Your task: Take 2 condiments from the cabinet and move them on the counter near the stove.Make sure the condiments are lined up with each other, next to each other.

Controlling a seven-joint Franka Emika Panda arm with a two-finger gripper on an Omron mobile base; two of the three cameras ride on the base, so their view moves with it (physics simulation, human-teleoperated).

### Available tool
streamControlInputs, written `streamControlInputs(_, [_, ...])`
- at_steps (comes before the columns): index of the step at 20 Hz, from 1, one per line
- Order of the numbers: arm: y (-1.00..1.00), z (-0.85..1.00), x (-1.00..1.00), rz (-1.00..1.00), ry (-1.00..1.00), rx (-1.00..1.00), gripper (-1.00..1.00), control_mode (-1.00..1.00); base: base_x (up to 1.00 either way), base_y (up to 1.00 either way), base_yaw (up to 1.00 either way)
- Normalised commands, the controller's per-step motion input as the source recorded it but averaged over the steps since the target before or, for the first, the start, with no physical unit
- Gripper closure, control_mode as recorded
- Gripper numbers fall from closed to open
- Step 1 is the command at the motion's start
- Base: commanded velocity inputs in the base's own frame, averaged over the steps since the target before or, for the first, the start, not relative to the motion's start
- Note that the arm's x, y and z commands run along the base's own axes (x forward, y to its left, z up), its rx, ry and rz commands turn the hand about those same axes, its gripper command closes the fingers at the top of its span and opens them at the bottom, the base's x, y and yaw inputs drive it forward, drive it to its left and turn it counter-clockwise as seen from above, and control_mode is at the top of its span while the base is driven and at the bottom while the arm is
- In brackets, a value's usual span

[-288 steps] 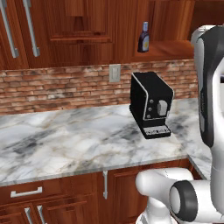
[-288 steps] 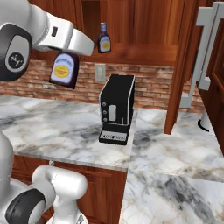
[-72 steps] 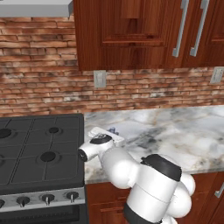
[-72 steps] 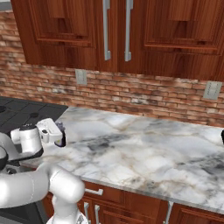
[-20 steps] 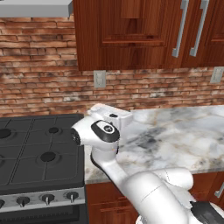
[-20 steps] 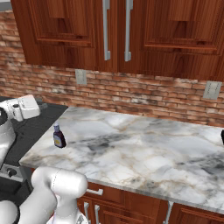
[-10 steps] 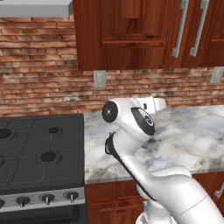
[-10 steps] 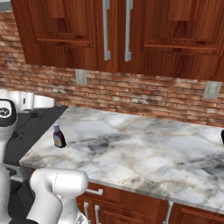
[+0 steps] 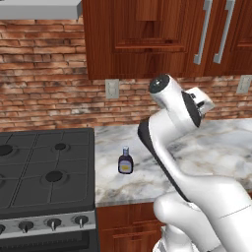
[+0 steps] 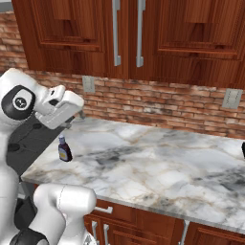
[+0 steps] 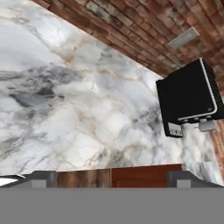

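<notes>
One condiment bottle [image 9: 125, 161] [image 10: 64, 149], dark with a yellow-white label and a bluish cap, stands upright on the marble counter [image 9: 224, 147] [image 10: 167, 167], a short way right of the black stove [image 9: 44, 170] [image 10: 29, 141]. My gripper [image 10: 75, 114] [image 11: 111, 177] hangs high above the counter, up and to the right of the bottle and well apart from it. It is open, and in the hand view its fingertips [image 11: 43, 178] stand wide with nothing between them. The cabinet is out of view.
Panelled upper cabinet doors with long silver handles [image 9: 201, 34] [image 10: 116, 33] hang over a brick backsplash with outlets [image 9: 111, 88]. A black coffee machine [image 11: 188, 98] stands farther right along the counter. A grey hood [image 9: 39, 9] is above the stove.
The arm has swung up and to the right, away from the stove side, with the gripper staying open. The bottle stands where it was on the counter.
</notes>
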Motion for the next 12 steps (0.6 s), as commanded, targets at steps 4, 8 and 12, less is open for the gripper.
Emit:
streamControlInputs(4, [-0.11,0.0,-0.72,0.0,0.29,0.25,-1.0,-1.0,0.0,0.0,0.0])
streamControlInputs(8, [0.0,0.0,-0.7,0.0,0.1,0.4,-1.0,-1.0,0.0,0.0,0.0])
streamControlInputs(12, [0.0,-0.04,-0.52,0.05,-0.08,0.46,-1.0,-1.0,0.0,0.0,0.0])
